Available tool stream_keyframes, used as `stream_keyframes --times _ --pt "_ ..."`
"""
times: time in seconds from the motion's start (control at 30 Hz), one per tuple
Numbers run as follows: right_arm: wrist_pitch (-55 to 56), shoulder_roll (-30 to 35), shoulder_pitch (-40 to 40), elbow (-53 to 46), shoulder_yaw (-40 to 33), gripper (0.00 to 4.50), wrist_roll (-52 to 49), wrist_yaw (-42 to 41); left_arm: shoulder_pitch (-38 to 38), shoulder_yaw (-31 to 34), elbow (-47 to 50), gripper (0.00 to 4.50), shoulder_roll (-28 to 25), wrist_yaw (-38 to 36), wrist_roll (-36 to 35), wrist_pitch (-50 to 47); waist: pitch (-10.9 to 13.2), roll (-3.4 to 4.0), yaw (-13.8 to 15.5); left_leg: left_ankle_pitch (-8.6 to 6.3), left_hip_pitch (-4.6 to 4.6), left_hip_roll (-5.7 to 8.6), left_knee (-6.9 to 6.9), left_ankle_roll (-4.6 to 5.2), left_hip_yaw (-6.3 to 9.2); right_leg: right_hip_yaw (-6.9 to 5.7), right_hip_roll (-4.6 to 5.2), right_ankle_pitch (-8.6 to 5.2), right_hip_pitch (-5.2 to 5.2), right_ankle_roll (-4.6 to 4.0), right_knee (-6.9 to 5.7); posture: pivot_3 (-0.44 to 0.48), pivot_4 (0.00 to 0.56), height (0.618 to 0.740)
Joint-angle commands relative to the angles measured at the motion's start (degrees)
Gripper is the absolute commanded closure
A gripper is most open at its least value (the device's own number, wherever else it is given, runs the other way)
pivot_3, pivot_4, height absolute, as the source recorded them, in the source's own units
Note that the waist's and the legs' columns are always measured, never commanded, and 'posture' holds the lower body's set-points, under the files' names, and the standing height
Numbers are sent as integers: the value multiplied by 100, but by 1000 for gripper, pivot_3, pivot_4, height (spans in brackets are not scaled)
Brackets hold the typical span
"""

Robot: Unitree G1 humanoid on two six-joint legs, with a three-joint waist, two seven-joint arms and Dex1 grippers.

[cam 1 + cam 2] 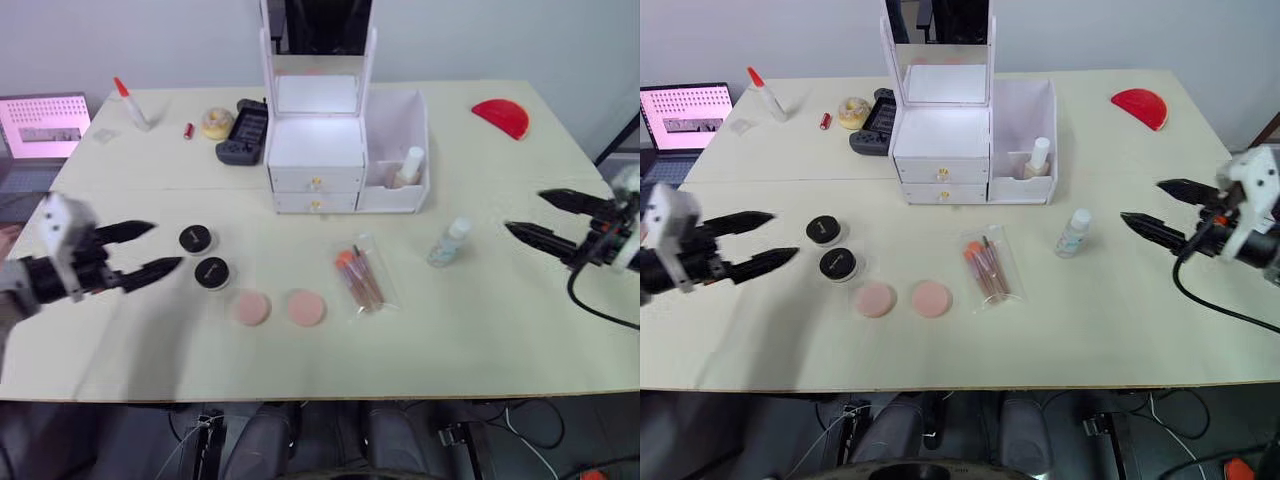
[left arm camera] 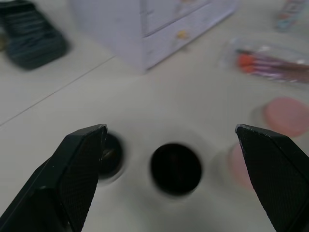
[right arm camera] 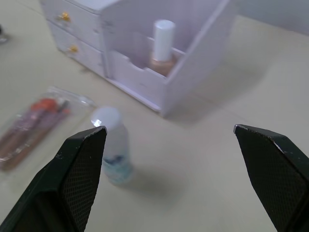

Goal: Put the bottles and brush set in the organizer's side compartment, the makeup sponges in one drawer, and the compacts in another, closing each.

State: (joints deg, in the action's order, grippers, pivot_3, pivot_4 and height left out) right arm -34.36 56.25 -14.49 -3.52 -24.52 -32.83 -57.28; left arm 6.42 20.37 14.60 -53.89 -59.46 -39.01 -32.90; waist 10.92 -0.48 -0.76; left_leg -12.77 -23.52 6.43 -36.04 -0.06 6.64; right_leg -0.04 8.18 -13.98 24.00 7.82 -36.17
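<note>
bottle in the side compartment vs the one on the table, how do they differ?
Place: the compartment bottle stands inside the organizer; the table bottle stands on the table, in front of the open right gripper.
Contents: the compartment bottle looks beige; the table bottle looks clear with a bluish label.
Shape: the compartment bottle has a tall white cap; the table bottle's is rounder.
Both are upright with white caps.

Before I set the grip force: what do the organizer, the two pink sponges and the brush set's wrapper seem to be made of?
Organizer: likely rigid plastic, white and smooth, with straight thin walls and small gold knobs.
Pink sponges: probably soft foam; flat matte discs with no shine.
Brush set wrapper: clear thin film, glossy and wrinkled, the brushes showing through.
</note>
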Motion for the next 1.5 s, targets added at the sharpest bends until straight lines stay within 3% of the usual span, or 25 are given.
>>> stream_keyframes --times 0.03,0.27,0.37,0.8,0.9,1.07,1.1,1.5 --pt "-74 -53 -447 21 415 33 -15 -8 497 -403 920 0 74 66 -732 -573 1 -1 8 0 -1 -1 0 1 0 0 -3 0 1 0 0 0 150 738" --pt "-60 -342 -763 251 947 33 102 35 2037 -1449 1413 0 394 287 -1203 -1317 3 -4 32 3 -2 -28 -10 -3 2 -1 -37 10 -3 -16 -1 0 150 738" --pt "-42 -385 -752 233 1015 33 140 45 2394 -1612 1373 0 488 303 -1281 -1499 3 -4 2 5 -2 -29 -15 -4 0 1 -39 15 -6 -18 0 0 150 738" --pt "113 -733 -823 516 1292 33 380 175 2671 -1724 1326 0 588 342 -1191 -1519 3 -5 11 9 2 -38 -17 -8 -4 8 -50 21 -5 -25 -1 0 150 738" --pt "103 -767 -859 553 1285 831 370 185 2652 -1705 1339 0 593 342 -1188 -1522 3 -4 15 9 3 -38 -16 -8 -4 8 -51 22 -5 -26 -1 0 150 738" --pt "109 -757 -906 645 1302 3279 374 175 2639 -1672 1342 0 592 372 -1196 -1539 3 -5 16 10 3 -38 -16 -9 -4 8 -51 22 -5 -26 -1 0 150 738" --pt "104 -762 -913 651 1297 3438 368 177 2634 -1664 1342 0 594 380 -1205 -1544 3 -5 17 10 3 -38 -16 -9 -3 7 -51 22 -5 -26 -1 0 150 738" --pt "-205 -708 -1368 346 1094 3438 -62 181 2552 -1654 1281 0 579 382 -1111 -1467 3 -4 2 10 3 -38 -17 -9 -4 8 -51 23 -4 -27 -1 0 150 738"
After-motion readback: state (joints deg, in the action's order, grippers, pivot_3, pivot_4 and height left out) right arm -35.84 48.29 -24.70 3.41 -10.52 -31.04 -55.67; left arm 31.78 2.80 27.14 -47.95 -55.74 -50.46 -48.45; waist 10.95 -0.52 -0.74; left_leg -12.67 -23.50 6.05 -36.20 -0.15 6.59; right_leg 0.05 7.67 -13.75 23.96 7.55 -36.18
